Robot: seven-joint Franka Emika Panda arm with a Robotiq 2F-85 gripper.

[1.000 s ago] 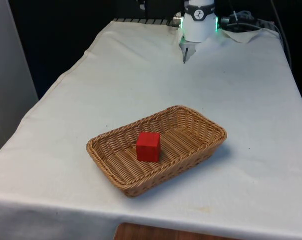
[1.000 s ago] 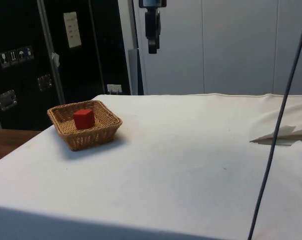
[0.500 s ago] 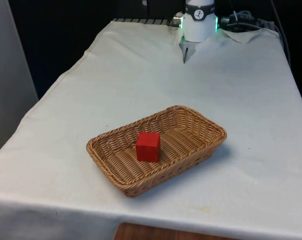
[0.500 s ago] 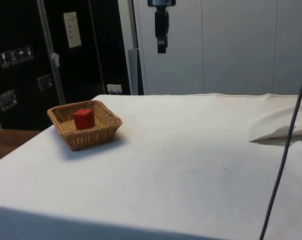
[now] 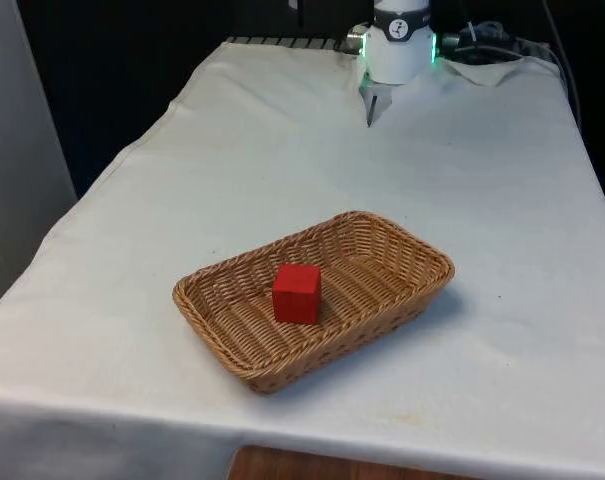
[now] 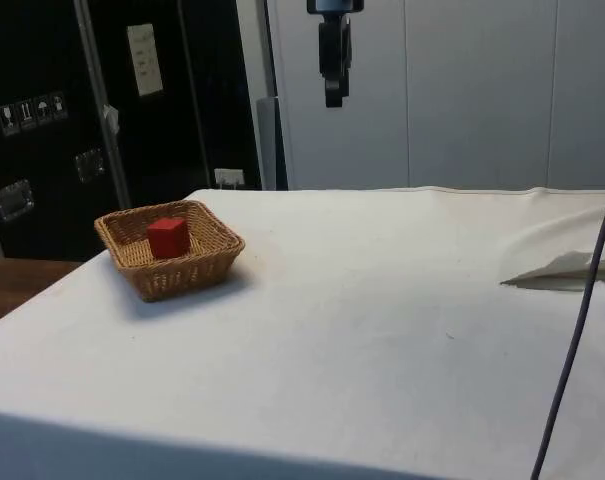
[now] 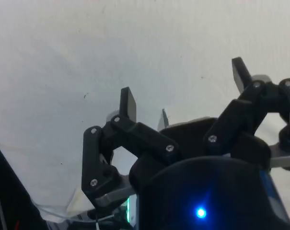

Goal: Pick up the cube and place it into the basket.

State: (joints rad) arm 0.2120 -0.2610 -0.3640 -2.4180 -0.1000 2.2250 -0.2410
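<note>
**Cube at rest in the basket, gripper retreating overhead**

Since half a second ago, only the gripper (image 6: 333, 100) has shifted: in the side view it has travelled further from the basket (image 6: 201, 262), toward the robot's end of the table, and sits just as high against the pale wall. Basket and cube have not moved.

Nearest the front camera, the wicker basket (image 5: 402, 301) lies flat on the white cloth (image 5: 232, 170), not far from the table's near edge. The red cube (image 5: 297, 293) rests on the woven floor inside, a little off centre toward the basket's end on the front view's left, touching none of the walls. In the side view the same cube (image 6: 168, 238) pokes up just above the rim.

Beyond the basket, bare cloth runs to the table's far end. High above that stretch, well apart from the basket, hangs the gripper, pointing straight down. In the wrist view its fingers (image 7: 128, 103) stand spread wide with nothing held between them, over plain cloth (image 7: 77, 52).
</note>
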